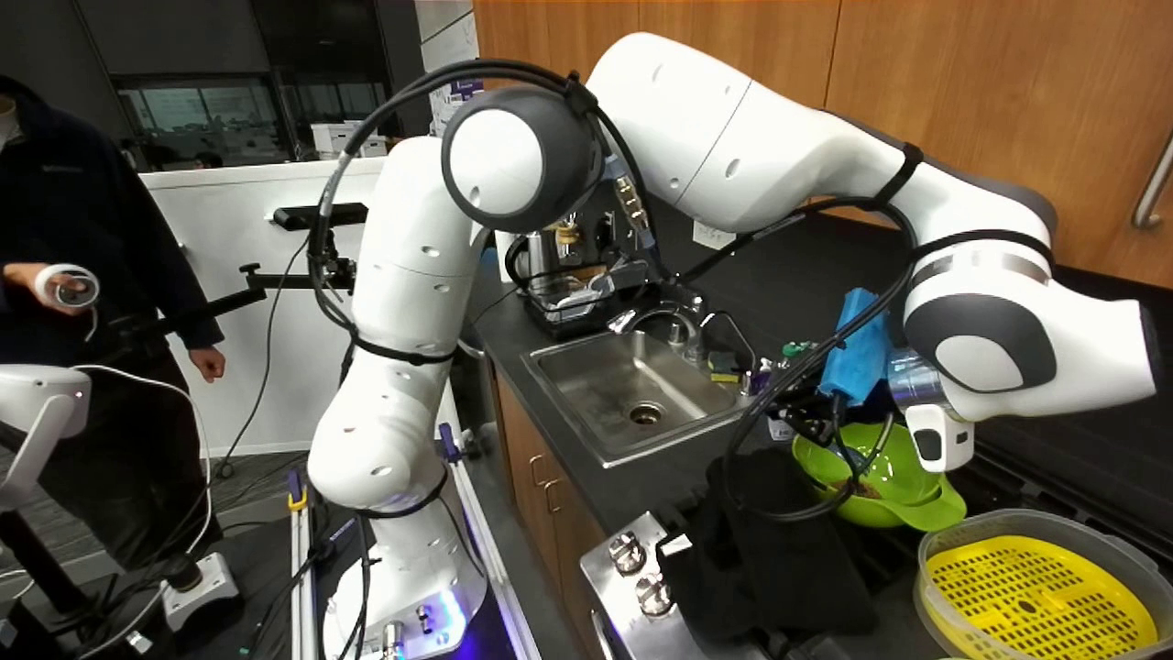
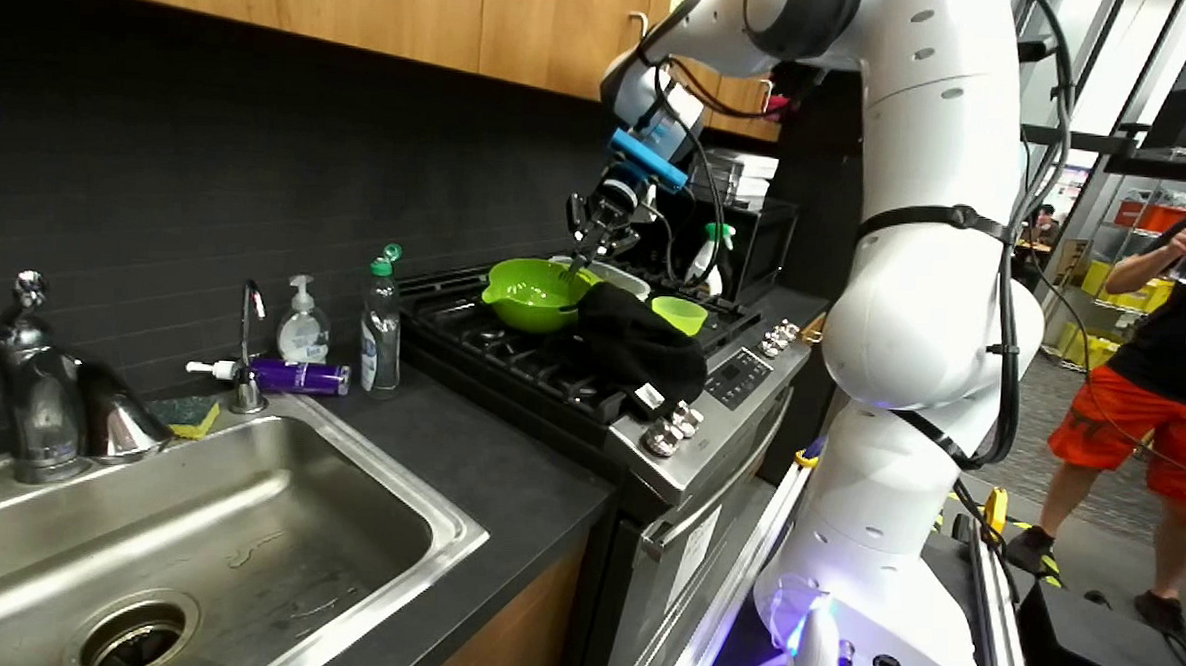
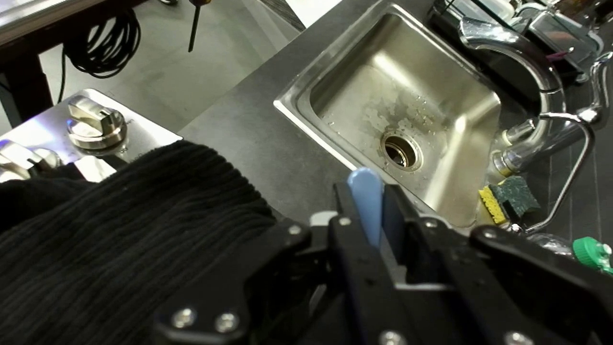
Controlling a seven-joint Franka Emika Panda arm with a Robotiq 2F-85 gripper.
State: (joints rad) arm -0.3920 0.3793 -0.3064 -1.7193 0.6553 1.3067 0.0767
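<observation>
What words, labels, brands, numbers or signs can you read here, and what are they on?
None can be read; all too small or blurred:
Purple bottle: lettering
Clear pump bottle: label
Green-capped bottle: label
Oven-door sheet
Oven control panel
White tag on black cloth
Small white card
Jacket logo

Light falls bright and fairly even, seemingly from above, leaving the white arm [image 1: 412,275] pale and glossy. The black backsplash [image 2: 260,158] drinks it up, darkest just under the wooden cabinets [image 2: 367,13]. A blue-violet glow washes the arm's base [image 1: 412,596] in both exterior views. The steel sink [image 3: 368,91] throws white streaks of glare, and so does the stove knob [image 3: 96,123]. In the wrist view the fingers [image 3: 395,215] loom soft and nearly black around a slightly blurred pale blue handle [image 3: 368,203], while the black cloth [image 3: 143,230] shows faint ribbing. In an exterior view the dark-clothed person [image 1: 92,275] at the edge leans with wide-angle distortion.
</observation>
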